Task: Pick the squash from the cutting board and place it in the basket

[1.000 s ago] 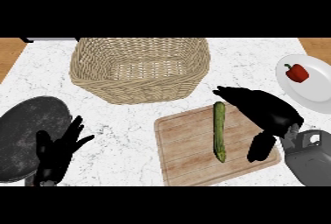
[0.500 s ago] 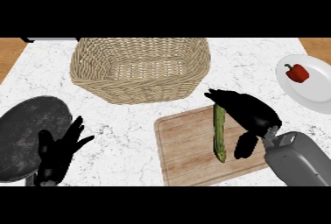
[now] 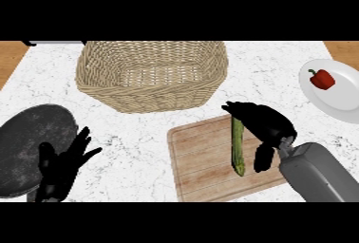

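Nearer than before, the right hand (image 3: 265, 127) arches, fingers spread, beside the squash (image 3: 238, 151) on the board (image 3: 203, 166) at lower right: still reaching; next, clasp it and lift toward the basket (image 3: 151, 92).

Kitchen: marble counter (image 3: 280, 71) w/ wood cutting board (image 3: 203, 161), wicker basket (image 3: 151, 90), plate (image 3: 344, 102) w/ red pepper (image 3: 322, 79).

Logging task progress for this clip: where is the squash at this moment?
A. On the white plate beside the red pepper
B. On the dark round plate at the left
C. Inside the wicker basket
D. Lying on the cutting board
D: the squash lies lengthwise on the cutting board, with the right hand close against its right side and far end; it has not been lifted off the board.
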`<state>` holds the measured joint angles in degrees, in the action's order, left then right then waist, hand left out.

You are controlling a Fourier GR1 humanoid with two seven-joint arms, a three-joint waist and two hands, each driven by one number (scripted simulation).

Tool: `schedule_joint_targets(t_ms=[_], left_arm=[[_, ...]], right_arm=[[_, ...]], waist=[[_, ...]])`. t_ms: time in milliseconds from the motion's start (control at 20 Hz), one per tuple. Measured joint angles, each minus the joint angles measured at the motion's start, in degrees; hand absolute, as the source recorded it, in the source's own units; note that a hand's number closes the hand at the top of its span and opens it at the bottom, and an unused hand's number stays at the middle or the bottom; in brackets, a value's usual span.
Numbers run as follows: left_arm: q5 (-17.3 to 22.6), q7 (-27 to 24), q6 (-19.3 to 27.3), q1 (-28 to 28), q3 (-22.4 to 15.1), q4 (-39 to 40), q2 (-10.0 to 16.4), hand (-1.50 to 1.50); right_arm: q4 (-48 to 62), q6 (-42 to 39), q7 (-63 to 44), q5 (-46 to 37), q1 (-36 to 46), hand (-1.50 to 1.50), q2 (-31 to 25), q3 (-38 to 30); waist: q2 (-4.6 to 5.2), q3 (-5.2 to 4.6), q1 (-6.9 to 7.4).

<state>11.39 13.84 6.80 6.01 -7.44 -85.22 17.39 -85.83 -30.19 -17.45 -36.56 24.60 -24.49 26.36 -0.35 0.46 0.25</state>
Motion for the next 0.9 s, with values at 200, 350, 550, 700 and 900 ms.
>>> schedule_joint_targets(t_ms=[200, 350, 550, 700, 900], left_arm=[[0.53, 0.36, -1.42, -0.81, 1.32, 1.09, 0.57, 0.00], [-0.35, 0.12, -1.12, -1.08, 1.69, 1.84, 0.09, 0.00], [-1.17, -2.35, -1.30, -1.35, 2.44, 3.78, -0.60, 0.00], [-1.79, -1.68, -1.19, -1.49, 2.49, 3.63, -0.80, 0.00], [-1.65, -2.57, -2.21, -1.20, 3.13, 3.73, -0.93, 0.00]], right_arm=[[2.88, 0.86, 0.46, -2.66, -0.56, -1.50, 1.71, 0.81], [4.88, 1.23, 2.28, -3.82, -0.32, -1.50, 2.08, -0.01], [5.83, 1.83, 3.64, -5.08, -0.67, -1.50, 2.93, -0.43], [7.62, 3.58, 5.08, -6.77, -1.49, -1.50, 3.89, -0.08], [8.39, 3.92, 6.23, -7.89, -1.98, 1.50, 4.12, -0.86]], waist=[[0.05, -0.06, -0.05], [0.03, 0.00, -0.04], [-0.11, 0.20, -0.12], [-0.10, 0.24, -0.07], [-0.14, 0.20, -0.13]])
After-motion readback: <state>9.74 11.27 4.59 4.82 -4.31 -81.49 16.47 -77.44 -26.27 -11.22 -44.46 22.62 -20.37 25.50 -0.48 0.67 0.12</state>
